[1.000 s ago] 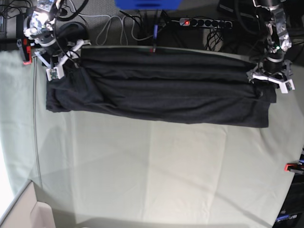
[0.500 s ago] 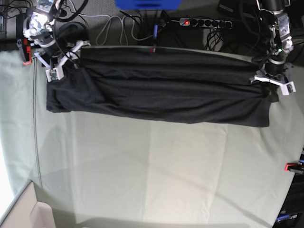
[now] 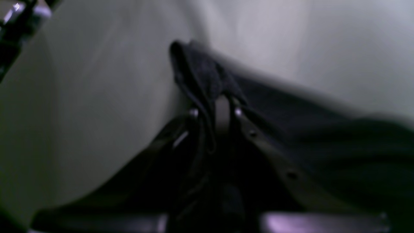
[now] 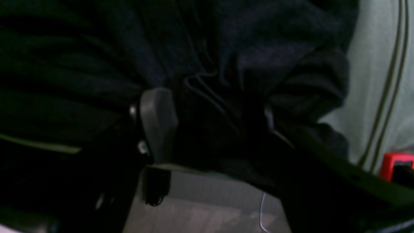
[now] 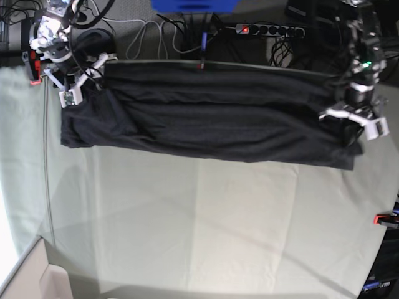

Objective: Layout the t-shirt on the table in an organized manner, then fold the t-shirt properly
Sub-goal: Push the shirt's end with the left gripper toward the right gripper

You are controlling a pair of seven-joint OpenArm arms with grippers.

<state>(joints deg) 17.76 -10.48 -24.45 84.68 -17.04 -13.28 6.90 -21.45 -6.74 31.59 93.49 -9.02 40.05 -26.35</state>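
Observation:
The black t-shirt [image 5: 206, 118] lies as a long, creased band across the far side of the pale grey-green table [image 5: 199, 218]. My left gripper [image 5: 353, 121] is at the band's right end. In the left wrist view that gripper [image 3: 216, 111] is shut on a raised pinch of the dark t-shirt [image 3: 200, 74]. My right gripper [image 5: 82, 76] stands at the shirt's far left corner. The right wrist view shows this gripper [image 4: 215, 121] with its fingers [image 4: 158, 123] wide apart and loose folds of the t-shirt [image 4: 226, 48] bunched between them. No print shows.
Red clamps [image 5: 381, 218] [image 5: 35, 68] sit at the table's right and far-left edges. Behind the far edge lie a power strip [image 5: 268, 29], loose cables [image 5: 156, 34] and a blue object [image 5: 193, 5]. Bare cloth stretches from the shirt to the near edge.
My left gripper has closed on the shirt's right end and shifted a little toward the near side, tugging that end with it. The right arm has stayed put.

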